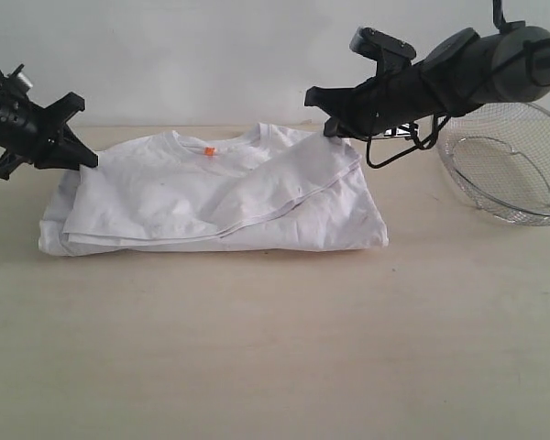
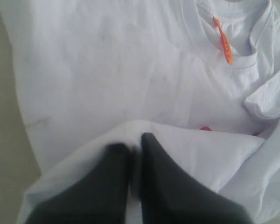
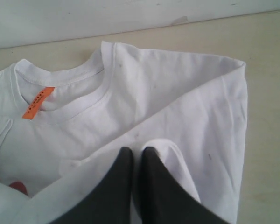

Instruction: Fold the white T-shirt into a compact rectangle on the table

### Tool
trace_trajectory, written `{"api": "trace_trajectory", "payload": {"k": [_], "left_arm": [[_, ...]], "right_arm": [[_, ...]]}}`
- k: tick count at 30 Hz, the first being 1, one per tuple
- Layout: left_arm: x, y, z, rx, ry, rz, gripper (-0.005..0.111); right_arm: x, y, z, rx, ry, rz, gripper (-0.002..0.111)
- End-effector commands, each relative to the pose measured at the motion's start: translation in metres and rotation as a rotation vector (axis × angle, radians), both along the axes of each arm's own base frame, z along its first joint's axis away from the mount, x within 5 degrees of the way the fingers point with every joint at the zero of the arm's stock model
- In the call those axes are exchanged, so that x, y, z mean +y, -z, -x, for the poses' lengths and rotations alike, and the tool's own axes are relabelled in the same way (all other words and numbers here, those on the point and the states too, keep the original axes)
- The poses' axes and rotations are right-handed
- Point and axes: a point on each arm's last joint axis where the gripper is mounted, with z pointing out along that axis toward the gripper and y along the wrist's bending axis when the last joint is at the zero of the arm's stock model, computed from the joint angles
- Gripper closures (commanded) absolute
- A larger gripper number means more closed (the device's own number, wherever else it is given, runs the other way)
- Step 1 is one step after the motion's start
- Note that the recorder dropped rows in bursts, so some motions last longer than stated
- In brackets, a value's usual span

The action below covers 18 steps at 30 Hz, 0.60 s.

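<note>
Surface (image 1: 257, 348): pale, wide, fills most of my exterior view. The white T-shirt (image 1: 211, 197) lies on it, centre-left, partly folded in loose layers, with the collar toward the far wall. A wire-mesh basket (image 1: 509, 174) stands at the right, apart from the shirt.

Left pincer (image 1: 92, 160): jaws closed together, nipping a fold of cloth at the shirt's left edge. Right pincer (image 1: 333, 128): jaws likewise closed, gripping a raised fold at the shirt's far right corner.

I note an orange neck label (image 1: 210, 150) inside the collar.
</note>
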Motion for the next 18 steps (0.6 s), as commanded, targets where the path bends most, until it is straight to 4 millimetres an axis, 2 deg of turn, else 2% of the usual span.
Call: {"api": "trace_trajectory", "payload": {"k": [1,3,4,6,8,10,13,15,18], "left_arm": [[-0.002,-0.004,-0.001,-0.013,0.001,0.014,0.093],[-0.002,-0.004,-0.001,-0.013,0.001,0.014,0.079],[-0.002,-0.004,-0.001,-0.013,0.001,0.014,0.069],[-0.002,-0.004,-0.001,-0.007,0.008,0.018,0.046],[-0.003,-0.004,0.001,0.007,0.023,0.028,0.026],[-0.005,-0.005,0.003,0.022,0.040,0.039,0.020],[-0.006,-0.005,0.006,0.043,0.073,0.040,0.022],[-0.007,-0.007,0.009,0.061,0.091,0.050,0.024],[-0.001,-0.018,0.012,0.070,0.071,0.053,0.028]], "right_arm": [[-0.003,-0.004,-0.001,-0.014,-0.006,0.011,0.100],[-0.002,-0.003,0.000,-0.008,-0.023,0.012,0.082],[-0.001,-0.003,0.000,-0.003,-0.028,0.010,0.073],[-0.001,-0.003,0.001,0.000,-0.032,0.008,0.047],[-0.001,-0.003,0.001,0.005,-0.038,0.005,0.032],[-0.001,-0.002,0.002,0.019,-0.041,-0.007,0.034],[0.001,-0.003,0.004,0.032,-0.055,-0.017,0.043],[-0.002,-0.009,0.005,0.039,-0.061,-0.033,0.043],[-0.015,-0.020,0.010,0.077,-0.064,-0.041,0.043]]}}
